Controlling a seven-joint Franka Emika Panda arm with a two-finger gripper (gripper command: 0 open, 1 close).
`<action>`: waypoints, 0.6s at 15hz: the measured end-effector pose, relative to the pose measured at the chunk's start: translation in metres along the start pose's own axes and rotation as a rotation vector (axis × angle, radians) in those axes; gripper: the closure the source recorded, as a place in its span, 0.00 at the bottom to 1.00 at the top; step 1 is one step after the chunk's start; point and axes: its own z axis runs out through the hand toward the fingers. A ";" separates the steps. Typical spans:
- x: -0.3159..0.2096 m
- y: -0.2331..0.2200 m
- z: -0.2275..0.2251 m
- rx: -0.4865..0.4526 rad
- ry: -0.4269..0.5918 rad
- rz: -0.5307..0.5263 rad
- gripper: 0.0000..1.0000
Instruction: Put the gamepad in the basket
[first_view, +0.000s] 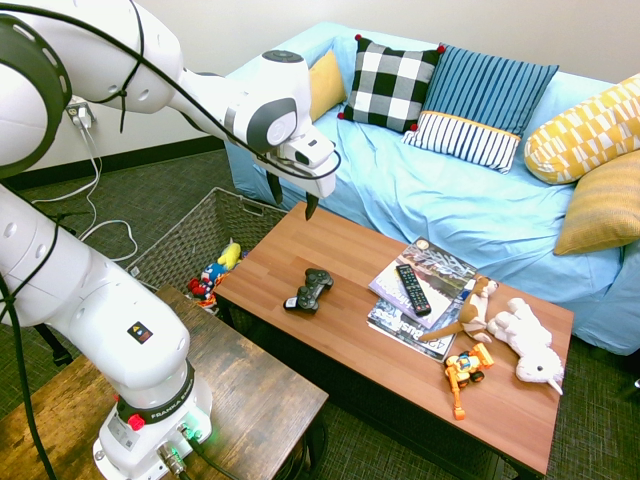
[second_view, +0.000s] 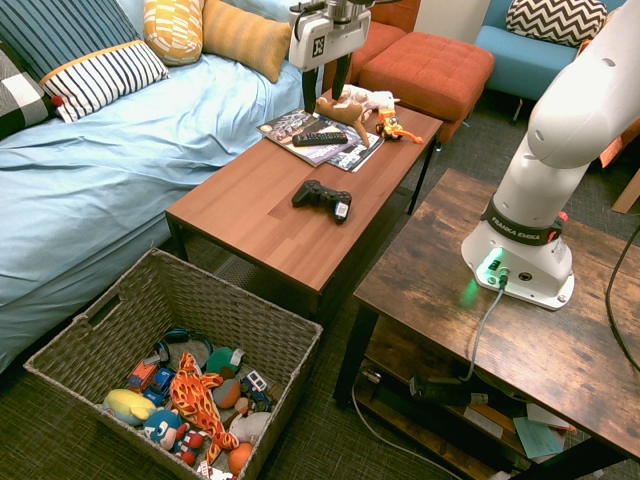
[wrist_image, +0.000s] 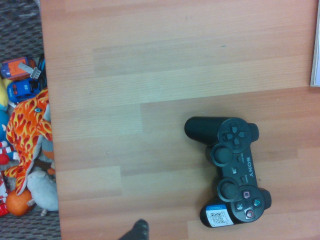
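Bench (first_view: 266, 263): showing smooth wood grain, satin rather than glossy
Gamepad (wrist_image: 233, 172): looking like matt black plastic, its label (wrist_image: 218, 215) resembling paper
Basket (second_view: 170, 300): showing rough woven wicker
Sofa cover (first_view: 400, 190): looking like creased, matt cloth
Magazines (first_view: 424, 290): looking like smooth paper
Fish toy (wrist_image: 27, 135): looking like soft cloth

A: Where was the gamepad (first_view: 314, 288)?
B: On the coffee tbl (first_view: 280, 262), btwn basket (second_view: 182, 290) & mags (second_view: 318, 140).
A: Remote (first_view: 413, 289)?
B: On the mags, w/ plush toys (first_view: 522, 340) just beside.
A: Basket?
B: On the floor by the tbl's end, toys (second_view: 205, 395) in it.
A: Sofa (first_view: 400, 185)?
B: Along tbl's long side, cushions (first_view: 392, 83) on it.
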 end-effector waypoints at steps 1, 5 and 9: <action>0.001 -0.001 0.000 0.000 0.001 -0.001 0.00; 0.004 -0.001 0.015 -0.031 0.018 -0.034 0.00; 0.017 -0.002 0.073 -0.058 0.015 -0.063 0.00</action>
